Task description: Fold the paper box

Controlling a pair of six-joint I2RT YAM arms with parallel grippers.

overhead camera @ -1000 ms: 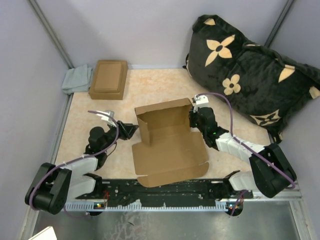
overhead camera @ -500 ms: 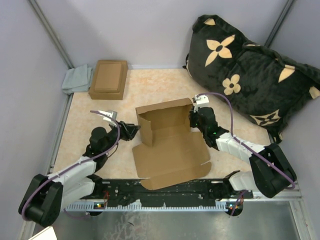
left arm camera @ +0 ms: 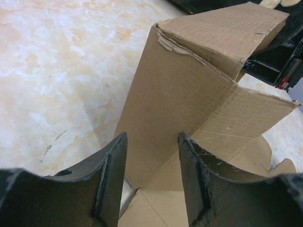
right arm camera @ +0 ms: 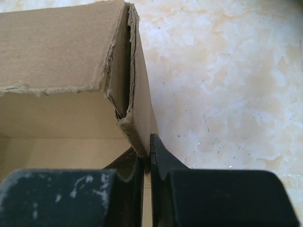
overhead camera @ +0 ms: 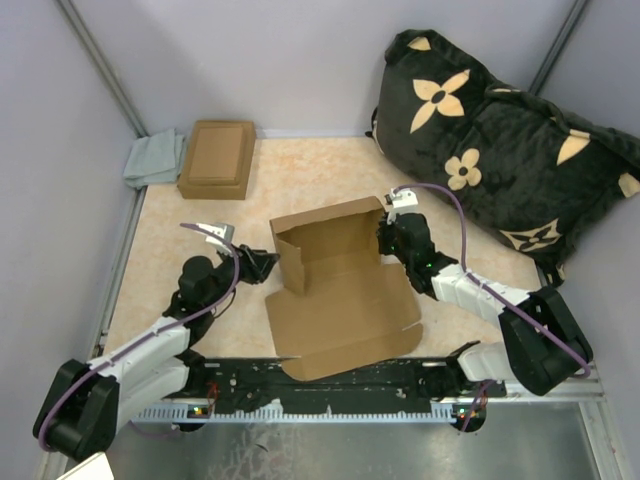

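you're looking at the paper box (overhead camera: pixel 335 290) sitting mid tabletop (overhead camera: pixel 300 175), btwn the two arms. it's only partly up. the back wall and left side wall are standing. the big front flap is lying flat on the tabletop, reaching toward the arm bases, w/ small tabs at its near corners.

your right gripper (overhead camera: pixel 385 238) is clenching the box's right side wall. in the right wrist view its fingers (right arm camera: pixel 163 163) are pressing together on the ragged near edge of that wall. the wall is doubled over there, w/ a thin gap showing btwn the two layers.

your left gripper (overhead camera: pixel 268 263) is hanging released just outside the left wall, well above the tabletop. in the left wrist view its fingers (left arm camera: pixel 111 182) are standing apart, and the upright wall's near edge is lining up w/ the gap ahead of them. can't tell whether either finger is touching cardboard. the top corner of that wall is looking frayed.

a smaller brown box w/ a stepped lid (overhead camera: pixel 217 158) is sitting at the far left of the tabletop, w/ a grey cloth (overhead camera: pixel 153 160) just beside it at the corner. a black pillow w/ tan flowers (overhead camera: pixel 500 150) is leaning at the far right, well apart from the paper box.
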